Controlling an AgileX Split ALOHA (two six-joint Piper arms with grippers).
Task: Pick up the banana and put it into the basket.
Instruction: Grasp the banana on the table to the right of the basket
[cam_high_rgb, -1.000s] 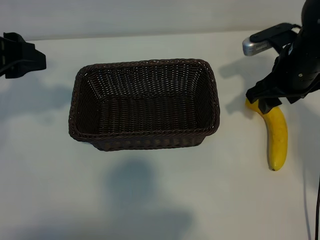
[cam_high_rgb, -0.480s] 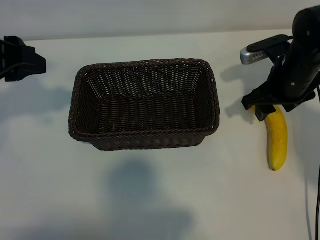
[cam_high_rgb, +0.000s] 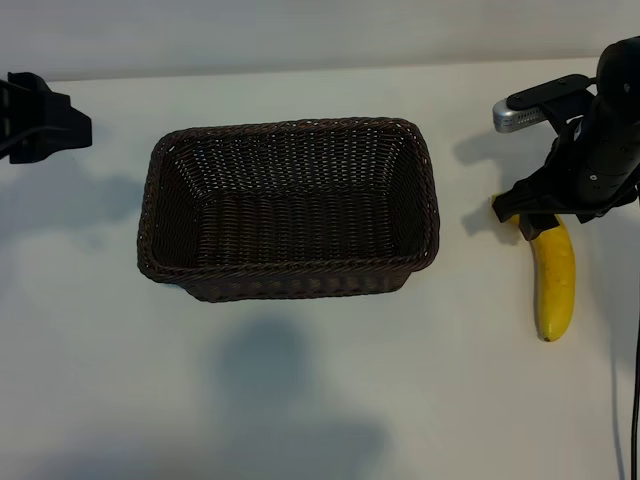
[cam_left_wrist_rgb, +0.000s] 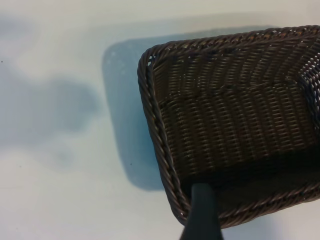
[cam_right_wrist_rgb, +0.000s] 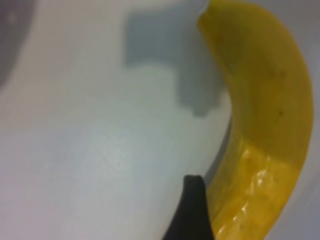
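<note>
White tabletop (cam_high_rgb: 330, 390): right hand (cam_high_rgb: 528, 212), fingers spread, sits over the banana's (cam_high_rgb: 553, 280) upper end.

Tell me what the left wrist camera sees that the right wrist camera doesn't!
Only the left wrist view clearly shows the basket, dark brown and woven, with nothing visible inside the part it sees. Only the right wrist view shows the banana, lying yellow on the table right beside a dark finger of the right end effector, which is open. Both views share the white table with soft shadows on it, and each has one dark finger of its own arm poking in at the edge.
</note>
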